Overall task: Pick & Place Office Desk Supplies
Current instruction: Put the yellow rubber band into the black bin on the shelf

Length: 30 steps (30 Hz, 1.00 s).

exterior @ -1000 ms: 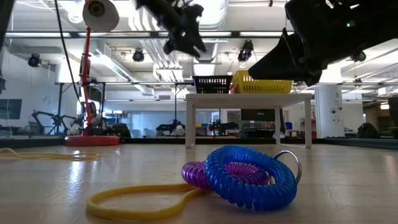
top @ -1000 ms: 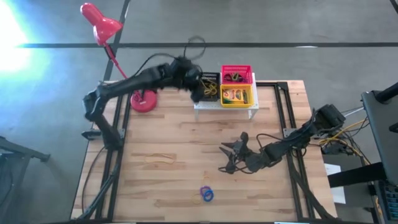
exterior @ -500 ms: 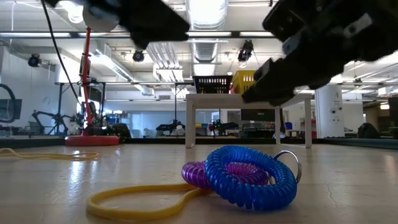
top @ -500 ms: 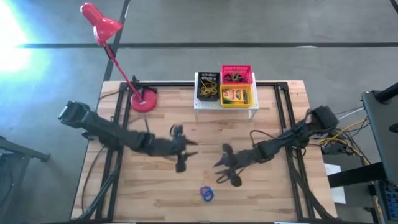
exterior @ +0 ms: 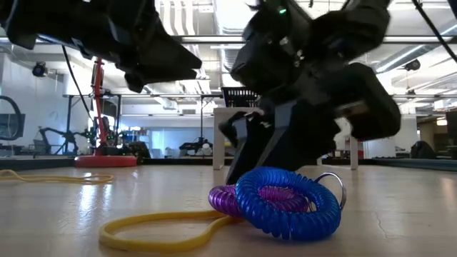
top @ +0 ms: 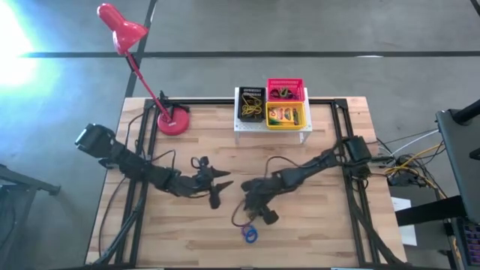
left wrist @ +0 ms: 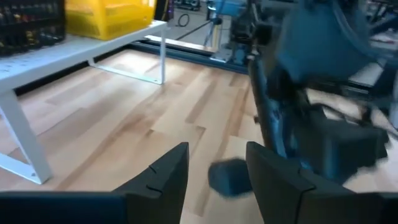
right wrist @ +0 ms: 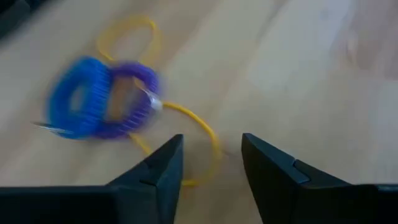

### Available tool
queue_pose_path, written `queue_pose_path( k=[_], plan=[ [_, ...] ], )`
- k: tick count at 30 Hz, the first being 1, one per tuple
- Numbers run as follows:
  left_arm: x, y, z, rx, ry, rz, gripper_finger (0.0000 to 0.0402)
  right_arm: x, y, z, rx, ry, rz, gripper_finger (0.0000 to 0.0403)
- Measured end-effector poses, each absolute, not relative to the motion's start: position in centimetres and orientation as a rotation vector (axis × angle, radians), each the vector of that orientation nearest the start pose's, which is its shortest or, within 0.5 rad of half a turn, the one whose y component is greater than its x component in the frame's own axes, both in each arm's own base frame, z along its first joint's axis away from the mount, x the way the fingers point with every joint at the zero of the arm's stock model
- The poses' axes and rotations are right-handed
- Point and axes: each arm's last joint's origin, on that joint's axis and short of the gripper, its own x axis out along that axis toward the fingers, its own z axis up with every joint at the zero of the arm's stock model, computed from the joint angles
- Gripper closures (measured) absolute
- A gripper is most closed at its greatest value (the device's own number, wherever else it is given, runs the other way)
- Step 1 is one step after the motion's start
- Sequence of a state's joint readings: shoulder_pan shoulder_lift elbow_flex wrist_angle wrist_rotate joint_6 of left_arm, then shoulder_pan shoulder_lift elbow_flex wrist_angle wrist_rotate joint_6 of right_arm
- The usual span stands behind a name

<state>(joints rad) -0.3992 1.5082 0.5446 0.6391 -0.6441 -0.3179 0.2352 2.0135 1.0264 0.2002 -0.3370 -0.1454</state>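
A blue coiled elastic ring (exterior: 289, 203) and a purple one (exterior: 227, 198) lie together on the table near its near edge, with a thin yellow rubber band (exterior: 161, 232) beside them. The high view shows the rings (top: 249, 234); in the right wrist view they are the blue ring (right wrist: 76, 106), the purple ring (right wrist: 135, 87) and the band (right wrist: 194, 127). My right gripper (top: 253, 208) (right wrist: 211, 163) hovers open just above and behind them. My left gripper (top: 214, 184) (left wrist: 217, 168) is open over the table's middle, holding nothing.
A white perforated stand (top: 271, 124) at the far edge carries a black basket (top: 252, 103), a pink basket (top: 285, 89) and a yellow basket (top: 286, 115) with a crayon box. A red desk lamp (top: 173, 121) stands far left. Another yellow band (exterior: 43, 176) lies toward the left.
My left arm has swung from the black basket on the stand down toward the table's middle and near side. My right gripper has moved toward the table's left and near edge and dropped low over the rings. The rings and band have not moved.
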Motion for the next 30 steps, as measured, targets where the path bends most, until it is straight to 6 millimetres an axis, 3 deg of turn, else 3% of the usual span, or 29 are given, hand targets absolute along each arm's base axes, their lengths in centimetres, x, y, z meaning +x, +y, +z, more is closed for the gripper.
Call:
queue_pose_path(
  k=[5, 10, 12, 18, 21, 26, 30],
  plan=[
    [26.6, -8.6, 17.1, -0.153, 0.238, 0.308, 0.0238, 38.1, 10.1, 10.4, -0.175, 0.851, 0.643, 0.0292],
    [26.6, -8.5, 17.1, -0.160, 0.237, 0.312, 0.0238, 37.8, 9.8, 10.4, -0.209, 0.912, 0.595, 0.0363],
    [26.6, -8.5, 17.1, -0.160, 0.238, 0.312, 0.0238, 37.1, 9.6, 10.6, -0.225, 0.924, 0.534, 0.0386],
    [26.7, -8.5, 17.3, -0.171, 0.224, 0.301, 0.0238, 33.1, 8.8, 11.3, -0.206, 0.908, 0.182, 0.0394],
    [26.8, -8.6, 17.6, -0.188, 0.194, 0.282, 0.0238, 30.8, 9.2, 12.4, -0.154, 0.708, 0.011, 0.0394],
    [27.7, -9.1, 19.6, -0.139, 0.110, 0.239, 0.0238, 27.8, 10.0, 16.6, -0.080, 0.231, -0.226, 0.0394],
    [28.9, -9.6, 21.9, -0.048, 0.048, 0.202, 0.0238, 26.1, 9.5, 21.7, -0.059, -0.143, -0.312, 0.0394]
  ],
)
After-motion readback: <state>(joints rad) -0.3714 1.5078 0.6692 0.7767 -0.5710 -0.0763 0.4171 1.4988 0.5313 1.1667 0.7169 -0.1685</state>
